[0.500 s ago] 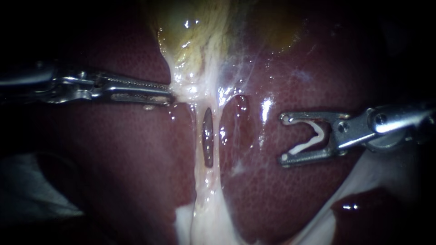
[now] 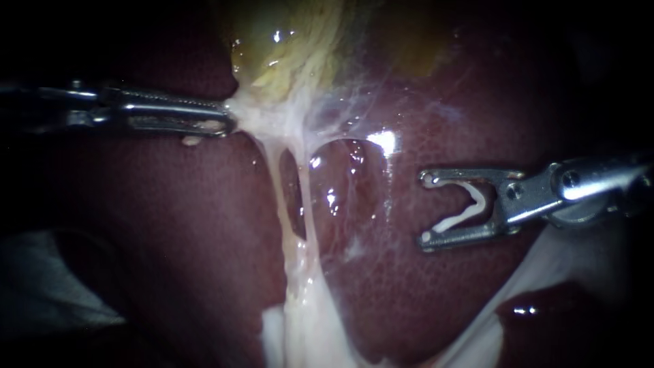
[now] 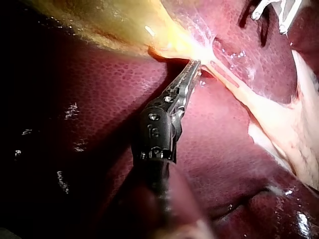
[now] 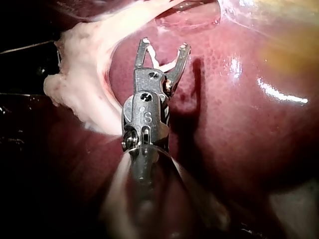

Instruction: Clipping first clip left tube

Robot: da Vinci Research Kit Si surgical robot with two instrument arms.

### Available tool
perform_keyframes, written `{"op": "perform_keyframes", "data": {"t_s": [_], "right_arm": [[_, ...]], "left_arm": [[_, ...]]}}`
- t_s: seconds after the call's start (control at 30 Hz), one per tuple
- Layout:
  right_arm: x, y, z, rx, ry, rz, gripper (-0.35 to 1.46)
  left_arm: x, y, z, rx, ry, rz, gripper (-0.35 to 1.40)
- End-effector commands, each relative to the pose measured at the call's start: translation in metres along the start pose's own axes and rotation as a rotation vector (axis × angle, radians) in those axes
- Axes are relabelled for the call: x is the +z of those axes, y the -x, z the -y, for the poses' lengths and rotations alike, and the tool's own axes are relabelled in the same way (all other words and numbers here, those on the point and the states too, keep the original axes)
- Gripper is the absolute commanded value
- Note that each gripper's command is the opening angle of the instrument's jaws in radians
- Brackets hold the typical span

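Jaws of my left instrument point(image 2: 228, 123) pinch the pale tissue point(image 2: 255, 117) under the gallbladder point(image 2: 286, 54). My right instrument point(image 2: 426, 208) holds a white clip point(image 2: 479, 202) in wide jaws, well right of the left tube point(image 2: 278, 187). It should go straight across, so both tips pass the tube before squeezing.

The dark red liver point(image 2: 443, 293) is spread across most of the endoscope view. The yellowish gallbladder point(image 2: 286, 48) is seen at twelve o'clock. A pale, dim patch point(image 2: 61, 286) is seen at eight o'clock; its material cannot be told.
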Motion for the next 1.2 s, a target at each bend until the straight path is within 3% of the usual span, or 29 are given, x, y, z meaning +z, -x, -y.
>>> {"op": "perform_keyframes", "data": {"t_s": [0.03, 0.2, 0.43, 0.7, 0.93, 1.2], "right_arm": [[0.0001, -0.0001, 0.0001, 0.000, -0.008, -0.003, 0.50], [0.0024, -0.0013, 0.0010, -0.003, -0.043, -0.015, 0.50], [0.0080, -0.0021, 0.0025, -0.007, -0.089, -0.030, 0.50], [0.0136, -0.0023, 0.0030, 0.033, -0.121, -0.085, 0.50], [0.0160, -0.0020, 0.0020, 0.050, -0.139, -0.090, 0.50], [0.0168, 0.0003, 0.0002, 0.057, -0.135, -0.087, 0.50]], "left_arm": [[0.0000, -0.0001, -0.0003, 0.003, -0.002, -0.002, -0.35], [0.0003, 0.0001, -0.0007, 0.009, -0.006, -0.002, -0.35], [0.0003, 0.0001, -0.0006, 0.009, -0.006, -0.002, -0.35], [0.0004, 0.0001, -0.0006, 0.009, -0.006, -0.002, -0.35], [0.0004, 0.0001, -0.0006, 0.009, -0.007, -0.002, -0.35], [0.0004, 0.0001, -0.0007, 0.009, -0.007, -0.002, -0.35]]}}
